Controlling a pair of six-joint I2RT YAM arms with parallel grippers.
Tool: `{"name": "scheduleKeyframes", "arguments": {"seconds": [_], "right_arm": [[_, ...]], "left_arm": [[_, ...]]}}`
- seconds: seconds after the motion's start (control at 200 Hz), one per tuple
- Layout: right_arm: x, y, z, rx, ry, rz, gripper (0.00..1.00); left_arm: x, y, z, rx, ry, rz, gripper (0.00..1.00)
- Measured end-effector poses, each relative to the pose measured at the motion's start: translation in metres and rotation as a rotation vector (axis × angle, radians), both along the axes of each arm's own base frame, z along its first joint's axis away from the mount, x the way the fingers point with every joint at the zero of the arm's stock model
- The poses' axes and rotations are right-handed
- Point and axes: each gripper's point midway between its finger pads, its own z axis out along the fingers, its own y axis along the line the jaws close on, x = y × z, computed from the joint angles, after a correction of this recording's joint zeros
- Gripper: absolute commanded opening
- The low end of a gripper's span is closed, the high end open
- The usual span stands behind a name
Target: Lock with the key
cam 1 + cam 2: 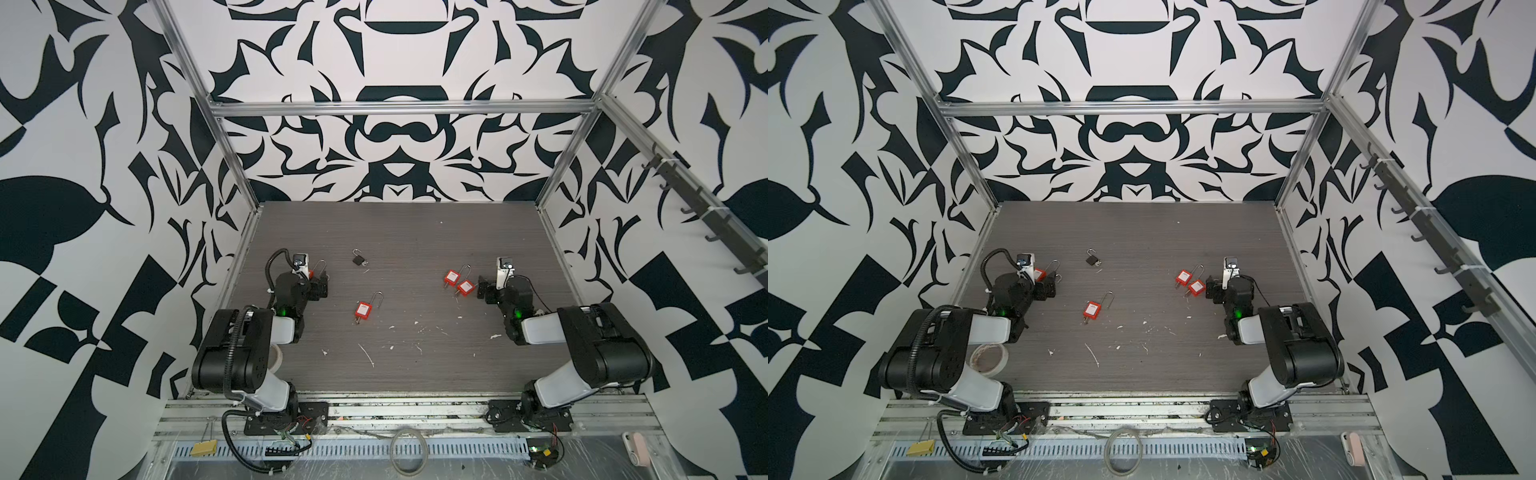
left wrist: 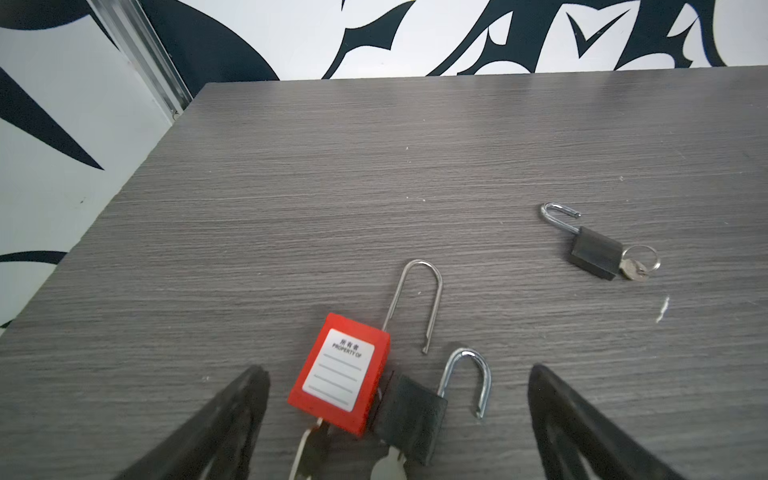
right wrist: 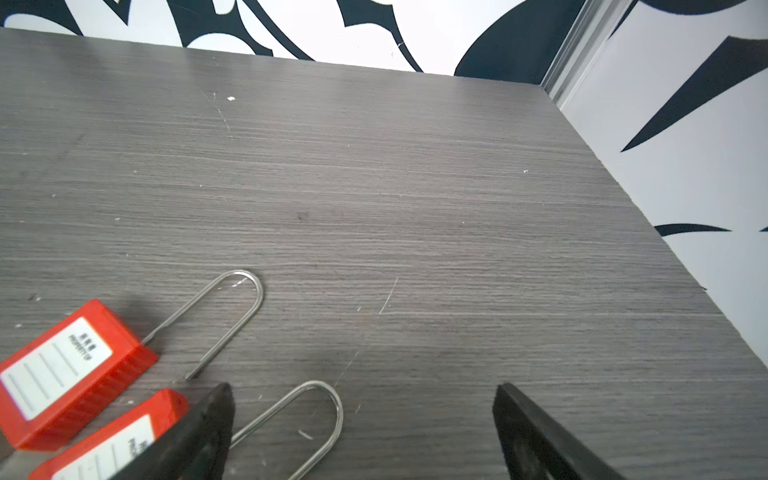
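**Both top views.** Padlocks lie flat on the table. The left gripper sits low over a pair near the left wall. The right gripper is just beside the far red padlock and the near red padlock. A centre red padlock and a small black padlock lie between the arms, apart from both.

**Left wrist view.** The fingers are spread wide and grasp nothing. Between them, the labelled red padlock touches the adjoining black padlock. Both shackles stand out of their bodies, so neither is locked. A key sits in the red body's base, partly cut off by the frame edge. The white label reads "PROPERTY OF" under three Chinese characters, with blank lines below.

**Right wrist view.** The fingers are released and empty. The near red padlock's long shackle lies between them, and "PROPERTY OF" shows on the far one.

**Handling (judgement).**
- The bodies are rigid and compact, probably dense for their size.
- The smooth red shell may slide on the table when pushed.
- The thin shackle is stiff, and the key is small, flat and easy to lose from a grip.
- Clamp the body across its broad faces with one gripper and press the shackle home
- Pinch the key head with the other gripper to turn it
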Motion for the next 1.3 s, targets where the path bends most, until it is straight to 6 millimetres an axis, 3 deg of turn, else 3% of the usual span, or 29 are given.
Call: {"name": "scheduleKeyframes", "arguments": {"seconds": [1.3], "right_arm": [[0.0022, 0.0002, 0.0019, -0.006, -0.003, 0.003, 1.0]], "left_arm": [[0.0004, -0.0029, -0.0011, -0.005, 0.004, -0.016, 0.99]]}}
